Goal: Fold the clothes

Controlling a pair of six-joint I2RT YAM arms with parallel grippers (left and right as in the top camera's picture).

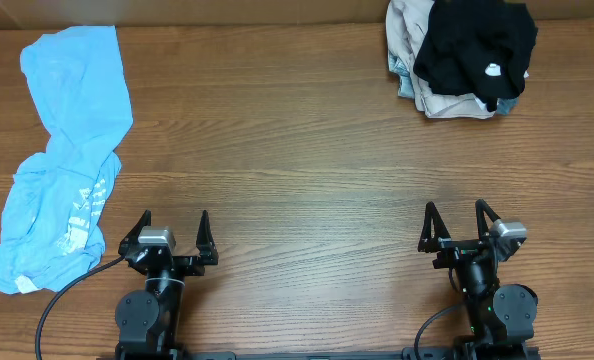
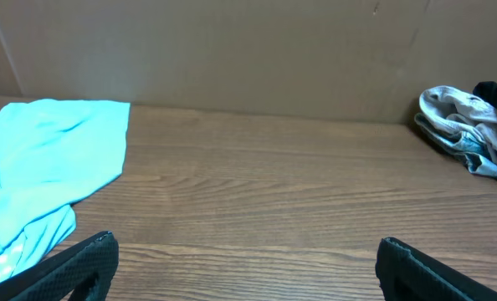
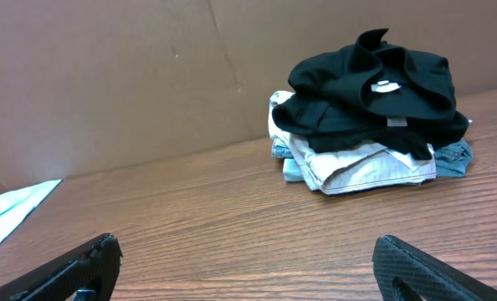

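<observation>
A crumpled light blue shirt (image 1: 62, 150) with white print lies along the table's left side; it also shows in the left wrist view (image 2: 39, 167). A pile of clothes (image 1: 462, 55) sits at the far right, a black garment (image 3: 374, 88) on top of beige and pale blue ones (image 3: 361, 167); its edge shows in the left wrist view (image 2: 470, 130). My left gripper (image 1: 173, 222) is open and empty near the front edge, right of the blue shirt. My right gripper (image 1: 459, 212) is open and empty near the front right, well short of the pile.
The wooden table (image 1: 297, 150) runs between the shirt and the pile. A brown cardboard wall (image 3: 131, 75) stands along the far edge. A corner of the blue shirt (image 3: 10, 213) shows at the left in the right wrist view.
</observation>
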